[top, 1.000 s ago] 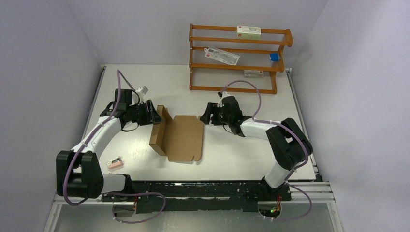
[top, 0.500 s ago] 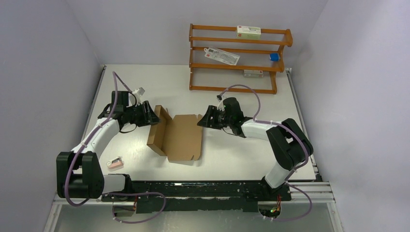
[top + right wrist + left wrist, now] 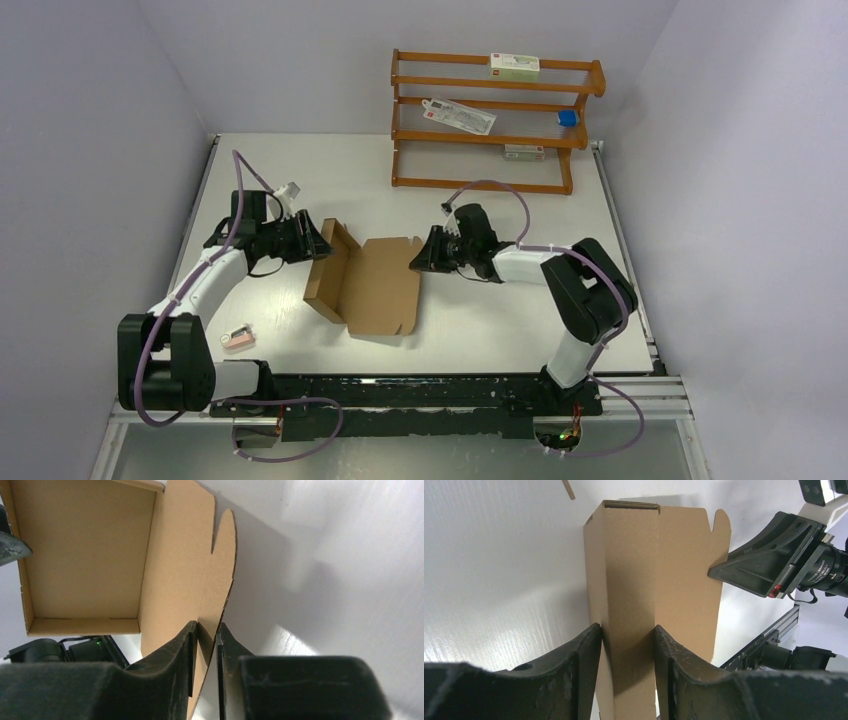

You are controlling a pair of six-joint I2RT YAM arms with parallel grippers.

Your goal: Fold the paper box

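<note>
1. A small pink item [image 3: 237,340] lies on the white table [image 3: 300,170] at lower left, near the left arm's base and well apart from the cardboard.
2. The left gripper [image 3: 320,240] sits left of centre. In its wrist view, its black fingers [image 3: 584,670] press on either side of a raised side wall of the paper box [image 3: 378,285], clamping it.
3. The paper box lies mid-table between the two arms. It is plain brown corrugated cardboard, its left wall is tilted up, and the base panel is flat.
4. The right gripper [image 3: 416,258] meets the box's upper right edge. Its fingers [image 3: 175,660] stand nearly together, and the thin rounded flap appears pinched between them.
5. A wooden rack [image 3: 480,185] stands against the back wall at upper right. It holds a white carton [image 3: 514,66] on top, a flat white packet [image 3: 458,115] below that, and a small blue object [image 3: 567,118] at the right end.
</note>
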